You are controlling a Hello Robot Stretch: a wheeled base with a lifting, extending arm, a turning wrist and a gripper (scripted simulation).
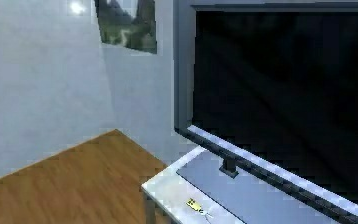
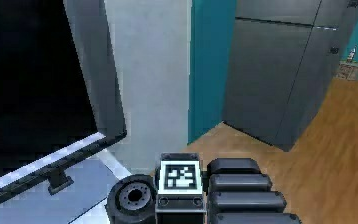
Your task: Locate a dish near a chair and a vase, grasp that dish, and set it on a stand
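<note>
Wall picture, yellow bit on stand ahead; doors sideways.

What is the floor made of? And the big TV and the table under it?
The floor looks like wood: warm brown with plank lines and a soft shine. The TV has a dark, glassy-looking screen in a smooth grey frame, maybe plastic or metal. The table has a pale, speckled top, perhaps stone or laminate; I can't say which.
</note>
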